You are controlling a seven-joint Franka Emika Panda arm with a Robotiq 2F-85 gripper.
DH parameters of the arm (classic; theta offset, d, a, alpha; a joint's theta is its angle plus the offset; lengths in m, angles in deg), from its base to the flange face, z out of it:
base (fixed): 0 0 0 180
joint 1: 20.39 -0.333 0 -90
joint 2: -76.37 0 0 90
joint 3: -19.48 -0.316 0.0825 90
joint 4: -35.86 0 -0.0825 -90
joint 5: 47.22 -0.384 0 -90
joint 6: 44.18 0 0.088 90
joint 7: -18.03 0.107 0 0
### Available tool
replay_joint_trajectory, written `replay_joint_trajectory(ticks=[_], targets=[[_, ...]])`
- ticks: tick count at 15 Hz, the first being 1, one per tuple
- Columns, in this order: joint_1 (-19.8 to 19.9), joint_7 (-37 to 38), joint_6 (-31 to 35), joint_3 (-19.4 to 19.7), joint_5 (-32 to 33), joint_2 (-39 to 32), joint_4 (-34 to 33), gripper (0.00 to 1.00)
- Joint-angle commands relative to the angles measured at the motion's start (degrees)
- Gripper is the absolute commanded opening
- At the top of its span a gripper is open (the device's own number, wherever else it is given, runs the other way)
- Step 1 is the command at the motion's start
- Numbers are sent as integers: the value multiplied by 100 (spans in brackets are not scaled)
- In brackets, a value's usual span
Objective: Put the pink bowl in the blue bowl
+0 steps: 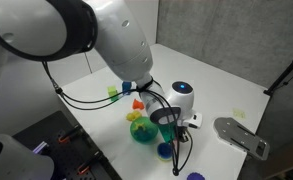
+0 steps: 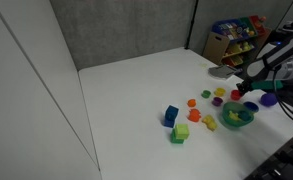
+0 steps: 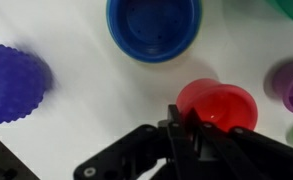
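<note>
table (image 2: 126, 90): white; its whole top shows in an exterior view only, with a toy shelf (image 2: 236, 40) behind it (print there too small to read).
arm (image 1: 106, 40): white, fills the near side of an exterior view, reaches out and bends down over the toys; black cables run along it. in the exterior view with the shelf only its end shows, at the right edge.
green bowl (image 1: 143, 132): holds coloured pieces, seen in both exterior views; the wrist view catches only its edge at the top right corner.
purple ball (image 3: 11, 82): knobbly, seen in all views, left of the gripper in the wrist view.
blue bowl (image 3: 154, 25): upright, empty, at the top of the wrist view, apart from the pink bowl.
pink bowl (image 3: 226, 102): below and right of the blue bowl, held by the gripper's tips.
gripper (image 3: 183, 122): pointed down, fingers (image 3: 198, 138) close together at the pink bowl's near rim; they pinch it.
purple bowl (image 3: 291, 88): at the right edge of the wrist view.
blue cube (image 2: 171, 115): well apart from the bowls.
</note>
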Motion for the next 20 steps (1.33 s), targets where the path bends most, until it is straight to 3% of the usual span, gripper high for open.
replay_joint_trajectory(ticks=[1,9,20], targets=[[123,-89,96,-66,-181,752,766,4],[453,-416,141,-115,-351,1539,1686,4],[775,-450,957,-253,-329,855,1610,4]])
